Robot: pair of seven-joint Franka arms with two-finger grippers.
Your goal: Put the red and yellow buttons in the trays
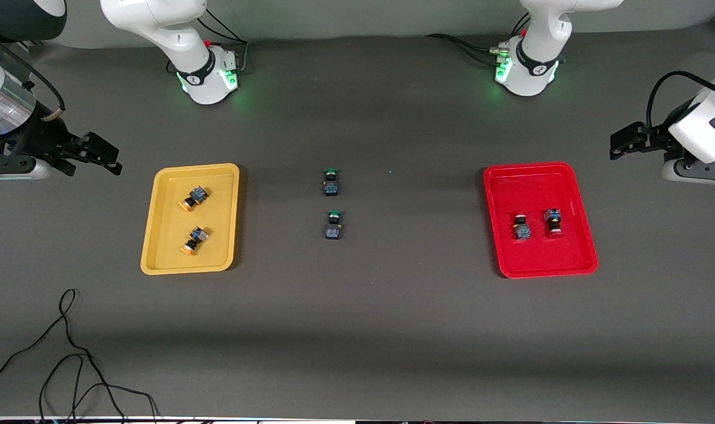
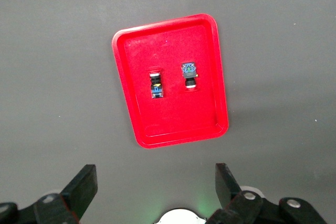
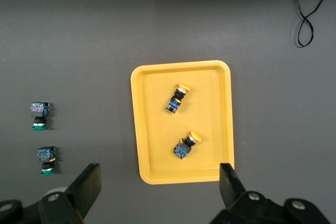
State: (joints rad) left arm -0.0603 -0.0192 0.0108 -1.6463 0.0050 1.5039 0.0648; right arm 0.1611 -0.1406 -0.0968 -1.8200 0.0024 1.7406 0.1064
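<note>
- On the yellow tray (image 1: 157,235) lie two yellow buttons (image 1: 194,197), on the red tray (image 1: 575,188) two red buttons (image 1: 522,227).
- Left gripper (image 1: 619,144) and right gripper (image 1: 107,154) hover at the table's ends, fingers spread, empty.

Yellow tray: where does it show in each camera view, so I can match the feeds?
Front view: the yellow tray lies toward the right arm's end of the table, two yellow-capped buttons in it.
Left wrist view: not in it; only the red tray shows.
Right wrist view: mid-picture.
Shared landmark: the two green-capped buttons beside it on the table, in the front and right wrist views.
</note>
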